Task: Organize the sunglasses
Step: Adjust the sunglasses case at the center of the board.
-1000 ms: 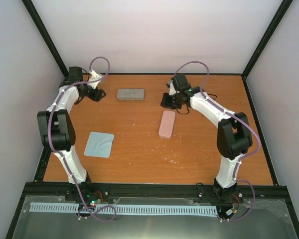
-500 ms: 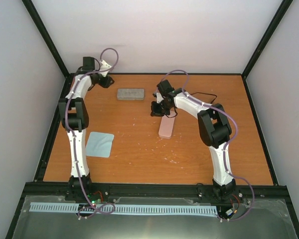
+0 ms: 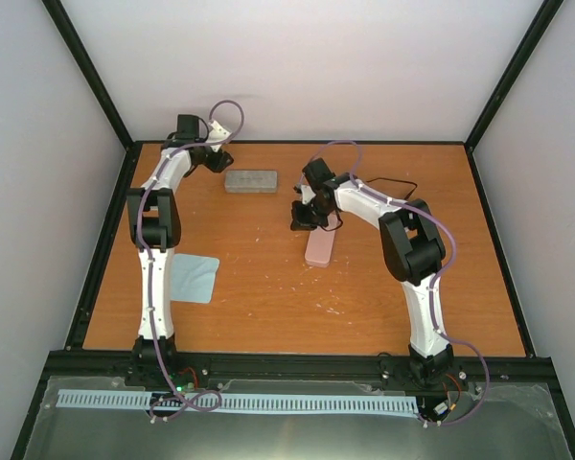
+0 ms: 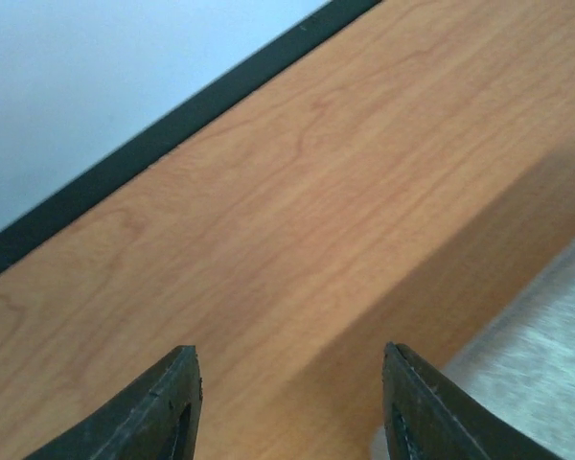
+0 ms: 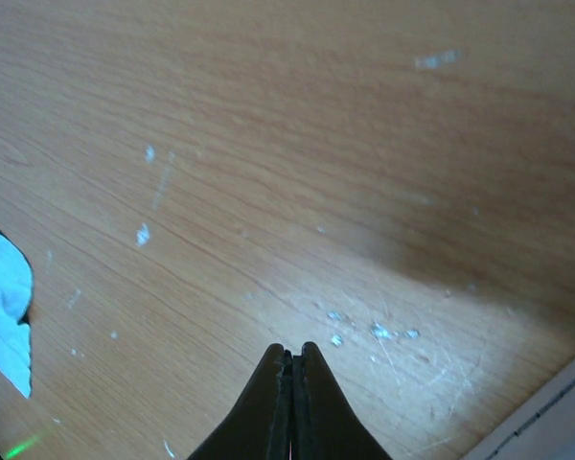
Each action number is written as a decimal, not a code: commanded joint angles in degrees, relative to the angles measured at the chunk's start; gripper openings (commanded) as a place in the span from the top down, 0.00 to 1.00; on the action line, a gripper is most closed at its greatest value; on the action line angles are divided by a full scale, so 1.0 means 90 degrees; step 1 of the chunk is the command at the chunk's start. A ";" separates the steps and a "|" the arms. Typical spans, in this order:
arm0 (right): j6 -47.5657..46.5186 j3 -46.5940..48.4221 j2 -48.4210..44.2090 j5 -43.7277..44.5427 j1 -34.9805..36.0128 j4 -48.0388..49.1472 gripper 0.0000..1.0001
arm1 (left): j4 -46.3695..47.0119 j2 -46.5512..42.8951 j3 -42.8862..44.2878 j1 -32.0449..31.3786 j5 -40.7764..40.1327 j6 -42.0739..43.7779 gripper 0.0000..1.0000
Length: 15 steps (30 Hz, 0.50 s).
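The sunglasses show only as a thin black line (image 3: pixel 401 184) poking out from behind my right forearm at the back of the table; the rest is hidden. My left gripper (image 3: pixel 217 158) hangs at the back left, just left of the grey case (image 3: pixel 250 181). In the left wrist view it (image 4: pixel 289 402) is open with bare wood between the fingers and the grey case (image 4: pixel 546 369) at the lower right. My right gripper (image 3: pixel 303 217) sits beside the far end of the pink case (image 3: pixel 320 244). It (image 5: pixel 292 356) is shut on nothing.
A light-blue cloth (image 3: pixel 194 278) lies at the left, partly under my left arm, and its edge (image 5: pixel 5 307) shows in the right wrist view. The pink case's corner (image 5: pixel 556 422) shows there too. A black rail (image 4: pixel 172 129) and white wall close the table's back.
My left arm has stretched toward the back and swung right, up to the grey case. My right gripper has moved left to the pink case's far end and closed.
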 commanded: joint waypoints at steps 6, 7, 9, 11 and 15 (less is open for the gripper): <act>-0.0043 -0.0763 0.0025 -0.0061 0.0019 -0.0198 0.96 | -0.0014 0.0587 0.0829 0.0033 -0.0099 0.0045 0.47; -0.0033 -0.0819 -0.0011 -0.0033 0.0014 -0.0202 0.96 | -0.0150 0.0612 0.0819 0.0023 -0.0064 0.0078 0.47; -0.0026 -0.0937 -0.0063 0.0019 0.0001 -0.0220 0.95 | -0.0381 0.0668 0.0809 0.0013 0.0053 0.0137 0.47; 0.0007 -0.1066 -0.0121 0.0058 -0.0017 -0.0226 0.95 | -0.0553 0.0667 0.0734 0.0003 0.0179 0.0169 0.48; 0.0103 -0.1418 -0.0341 0.0279 -0.0122 -0.0177 0.95 | -0.0753 0.0559 0.0426 -0.0047 0.0407 0.0114 0.49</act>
